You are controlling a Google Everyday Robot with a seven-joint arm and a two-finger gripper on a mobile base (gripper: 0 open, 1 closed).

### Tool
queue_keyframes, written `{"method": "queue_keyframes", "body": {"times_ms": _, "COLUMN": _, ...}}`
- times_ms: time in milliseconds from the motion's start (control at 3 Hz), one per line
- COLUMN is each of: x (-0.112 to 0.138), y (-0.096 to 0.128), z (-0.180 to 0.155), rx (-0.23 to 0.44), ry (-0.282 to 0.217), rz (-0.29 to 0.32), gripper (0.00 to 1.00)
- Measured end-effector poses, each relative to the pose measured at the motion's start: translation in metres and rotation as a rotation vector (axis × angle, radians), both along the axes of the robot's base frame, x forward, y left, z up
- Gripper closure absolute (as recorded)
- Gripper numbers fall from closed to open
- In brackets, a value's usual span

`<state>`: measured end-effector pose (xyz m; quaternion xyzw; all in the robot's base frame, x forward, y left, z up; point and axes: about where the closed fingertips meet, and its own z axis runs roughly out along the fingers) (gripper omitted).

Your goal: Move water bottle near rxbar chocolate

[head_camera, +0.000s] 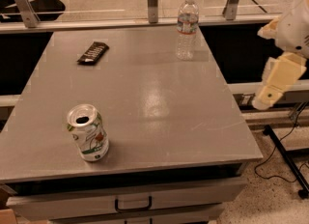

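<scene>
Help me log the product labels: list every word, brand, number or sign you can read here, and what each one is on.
No text can be read as words here.
water bottle: white-and-red label band, print too blurred to read.
rxbar chocolate: pale lettering on the dark wrapper, too blurred to read.
soda can: green and red markings, no legible word.
gripper: off the table's right edge, no markings visible.

No legible txt — rxbar chocolate (93, 53) lettering, water bottle (187, 31) label unreadable.

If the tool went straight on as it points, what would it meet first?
The tool, right of the table, points down-left; probably the table's right edge first, though depth is unclear.
</scene>
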<state>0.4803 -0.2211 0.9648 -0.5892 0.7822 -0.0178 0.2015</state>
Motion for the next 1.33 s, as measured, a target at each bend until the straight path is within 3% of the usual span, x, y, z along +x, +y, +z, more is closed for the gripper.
{"method": "queue_keyframes", "body": {"times_ms": 333, "x": 0.06, "y": 0.002, "z": -0.021, "rx": 0.125, "ry": -0.048, "rz": -0.025, "gripper": 0.0}}
{"method": "queue_keyframes", "body": {"times_ms": 1000, "x": 0.184, "y": 0.035, "z": -0.044, "rx": 0.409, "ry": -0.176, "rz": -0.094, "gripper": 0.0}}
{"method": "queue_keyframes", "body": {"times_ms": 1333, "x": 0.236, "y": 0.051, "z": -0.047, "rx": 0.543, "ry": -0.215, "rz": -0.136, "gripper": 0.0}}
